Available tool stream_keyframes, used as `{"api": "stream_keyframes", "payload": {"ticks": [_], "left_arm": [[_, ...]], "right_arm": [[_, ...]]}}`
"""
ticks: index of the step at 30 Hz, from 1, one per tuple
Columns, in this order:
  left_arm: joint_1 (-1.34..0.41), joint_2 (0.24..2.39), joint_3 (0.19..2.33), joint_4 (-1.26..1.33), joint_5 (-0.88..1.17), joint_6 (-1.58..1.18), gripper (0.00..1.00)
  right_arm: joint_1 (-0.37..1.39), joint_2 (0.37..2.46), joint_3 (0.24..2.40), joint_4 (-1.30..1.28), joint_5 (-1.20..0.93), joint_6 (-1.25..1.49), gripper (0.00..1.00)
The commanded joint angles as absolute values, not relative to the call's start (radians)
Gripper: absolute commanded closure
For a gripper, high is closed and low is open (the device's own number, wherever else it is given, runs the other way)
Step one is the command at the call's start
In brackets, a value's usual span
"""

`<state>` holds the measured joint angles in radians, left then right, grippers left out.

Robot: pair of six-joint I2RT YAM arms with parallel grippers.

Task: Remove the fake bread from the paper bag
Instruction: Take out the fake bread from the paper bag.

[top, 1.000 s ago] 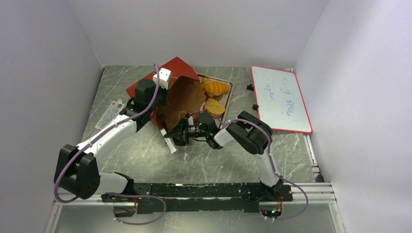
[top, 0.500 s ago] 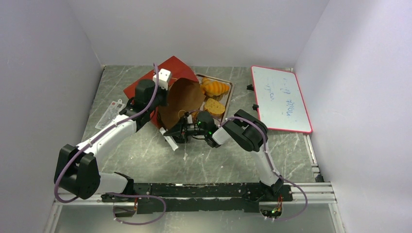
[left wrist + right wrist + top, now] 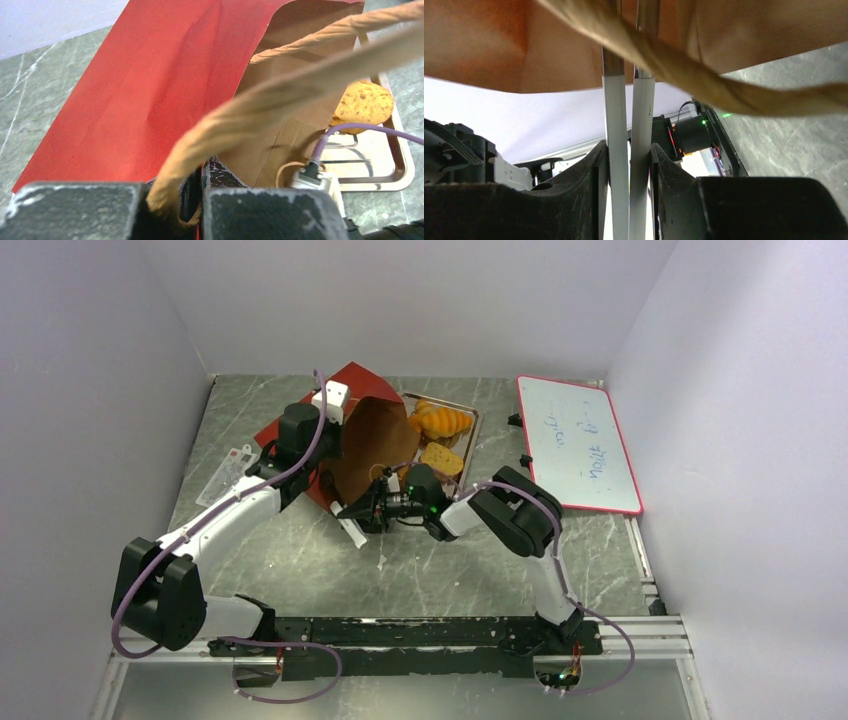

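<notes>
The fake bread (image 3: 441, 421) is outside the paper bag (image 3: 365, 440). Ridged golden pieces and a speckled slice lie on a metal tray (image 3: 477, 422) just right of the bag's mouth. From the left wrist, the slice shows past the bag's brown inner wall.

The bag lies tipped on the surface (image 3: 450, 560), with its rust-red outside turned up and left and its brown inside gaping toward the arms.

The left pincer (image 3: 200, 187) is at the bag's left edge, clamped on the red paper. A tan cord handle (image 3: 280, 90) also runs down between its fingers. That arm runs from a low elbow, well left of the bag, up along a slanted forearm to the wrist against the bag's side.

The right arm is folded sharply at the elbow, right of the bag, and its forearm lies low, pointing left at the bag's near lip. The right pincer (image 3: 629, 12) grips white-handled tongs, their arms drawn almost together – only a slit between them – with the tips up against brown paper. Whether paper sits in that slit cannot be told.

A red-framed whiteboard (image 3: 578, 443) lies well right of the bag.
</notes>
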<state>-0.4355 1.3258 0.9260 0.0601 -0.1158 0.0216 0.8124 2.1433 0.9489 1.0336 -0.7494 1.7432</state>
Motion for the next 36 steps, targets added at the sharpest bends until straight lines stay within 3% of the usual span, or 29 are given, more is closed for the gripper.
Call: {"api": "stream_keyframes", "payload": {"ticks": [1,21,36], "left_arm": [[-0.425,1.320,0.992,0.051,-0.210,-0.014,0.93],[-0.329,1.445,1.109,0.001,-0.301,-0.044,0.93],[-0.288,1.532,1.152,0.023,-0.302,-0.080,0.93]], "right_arm": [[0.802,2.032,0.922,0.947,-0.714,1.659,0.97],[0.742,1.657,0.818,0.657,-0.671,1.457,0.99],[0.588,1.334,0.705,0.382,-0.606,1.317,0.99]]}}
